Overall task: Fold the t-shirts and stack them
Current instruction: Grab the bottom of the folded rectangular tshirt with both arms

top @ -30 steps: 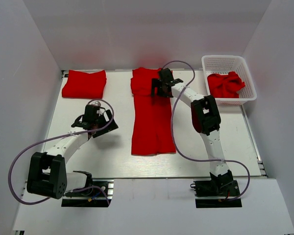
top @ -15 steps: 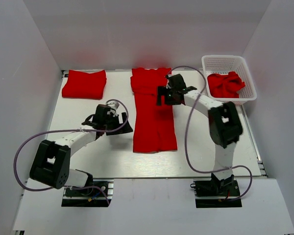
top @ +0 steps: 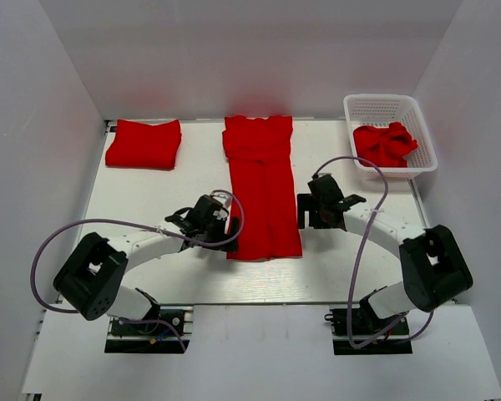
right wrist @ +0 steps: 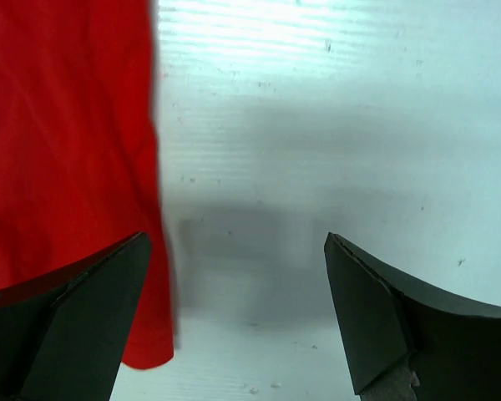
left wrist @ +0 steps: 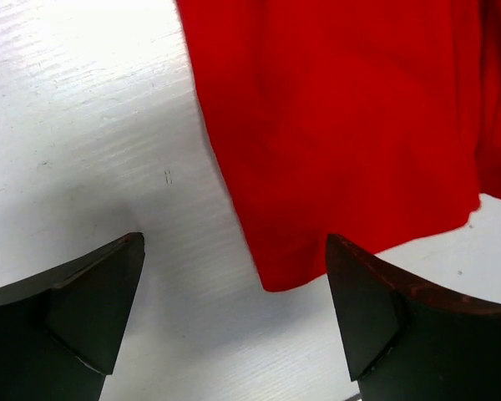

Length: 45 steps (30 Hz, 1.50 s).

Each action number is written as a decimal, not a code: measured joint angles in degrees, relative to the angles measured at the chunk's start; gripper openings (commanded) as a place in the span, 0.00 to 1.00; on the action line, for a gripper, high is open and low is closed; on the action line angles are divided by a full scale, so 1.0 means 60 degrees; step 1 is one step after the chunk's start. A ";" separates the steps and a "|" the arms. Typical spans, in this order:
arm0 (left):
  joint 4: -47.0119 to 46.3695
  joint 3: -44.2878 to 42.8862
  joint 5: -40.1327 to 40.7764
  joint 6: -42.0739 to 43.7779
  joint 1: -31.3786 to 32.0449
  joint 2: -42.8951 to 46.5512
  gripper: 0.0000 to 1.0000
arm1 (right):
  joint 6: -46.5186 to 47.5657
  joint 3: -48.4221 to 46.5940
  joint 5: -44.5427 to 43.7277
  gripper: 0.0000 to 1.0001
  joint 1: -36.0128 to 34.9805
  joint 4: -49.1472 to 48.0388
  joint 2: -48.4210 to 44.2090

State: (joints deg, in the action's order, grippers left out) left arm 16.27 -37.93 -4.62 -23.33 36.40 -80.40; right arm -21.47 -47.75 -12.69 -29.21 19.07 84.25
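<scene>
Folding progress: one folded t-shirt (top: 143, 144) sits at the back-left of the worktop (top: 192, 180), so maybe a third done I reckon
Left end effector (top: 221, 224): wide open, empty, at the near-left hem corner
Middle t-shirt (top: 261, 192): flat narrow strip, needs folding over
Right end effector (top: 305, 210): wide open, empty, just beside its right edge
Basket (top: 397, 173): crumpled t-shirt (top: 384, 144) waiting; nothing looks in the way

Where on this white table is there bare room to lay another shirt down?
Bare white table lies between the folded red t-shirt and the long red t-shirt, and between that and the white mesh basket. Crowded: the long shirt's near end, flanked by the open left hand and right hand.
</scene>
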 measured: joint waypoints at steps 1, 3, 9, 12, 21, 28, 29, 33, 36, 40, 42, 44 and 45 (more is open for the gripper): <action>0.0018 -0.0047 0.0186 -0.0018 0.0113 -0.0044 1.00 | -0.0076 0.0138 -0.0040 0.90 -0.0055 0.0076 -0.0189; 0.0091 -0.0197 0.0521 -0.0084 0.0328 -0.0197 0.98 | -0.0168 0.0353 -0.0040 0.90 -0.0160 0.0127 -0.0525; 0.0033 -0.0539 0.1049 -0.0251 0.0663 -0.0659 0.85 | -0.0397 0.0619 0.0302 0.90 -0.0477 0.0113 -0.0721; -0.0069 -0.0579 0.1129 -0.0295 0.0765 -0.0758 0.78 | -0.0499 0.0801 0.0554 0.90 -0.0583 0.0084 -0.0718; -0.0758 -0.0350 0.0867 -0.0616 0.1035 -0.0940 0.23 | -0.0900 0.1537 0.1428 0.90 -0.0721 -0.0244 -0.0903; -0.0976 -0.0291 0.0484 -0.1005 0.1184 -0.1060 0.00 | -0.1180 0.1789 0.1840 0.90 -0.0827 -0.0470 -0.1173; -0.0962 -0.0291 0.0488 -0.1060 0.1188 -0.1060 0.00 | -0.1209 0.1818 0.1902 0.89 -0.0834 -0.0495 -0.1206; -0.0933 -0.0295 0.0532 -0.1257 0.1195 -0.1060 0.00 | -0.1355 0.1927 0.2153 0.80 -0.0845 -0.0568 -0.1293; -0.0882 -0.0306 0.0532 -0.1370 0.1198 -0.1060 0.00 | -0.1402 0.2000 0.2211 0.76 -0.0841 -0.0656 -0.1319; -0.0783 -0.0328 0.0525 -0.1515 0.1206 -0.1060 0.08 | -0.1508 0.2131 0.2269 0.63 -0.0845 -0.0772 -0.1377; -0.0736 -0.0335 0.0525 -0.1588 0.1206 -0.1056 0.11 | -0.1603 0.2208 0.2357 0.54 -0.0845 -0.0787 -0.1399; -0.0667 -0.0342 0.0525 -0.1647 0.1206 -0.1045 0.11 | -0.1654 0.2302 0.2473 0.45 -0.0849 -0.0852 -0.1421; -0.0634 -0.0342 0.0525 -0.1672 0.1206 -0.1038 0.11 | -0.1679 0.2346 0.2524 0.36 -0.0849 -0.0885 -0.1424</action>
State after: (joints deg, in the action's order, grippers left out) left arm 12.47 -39.99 -1.48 -33.36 43.64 -86.63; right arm -31.55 -33.67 2.46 -34.30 13.76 75.70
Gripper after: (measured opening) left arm 0.101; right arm 0.470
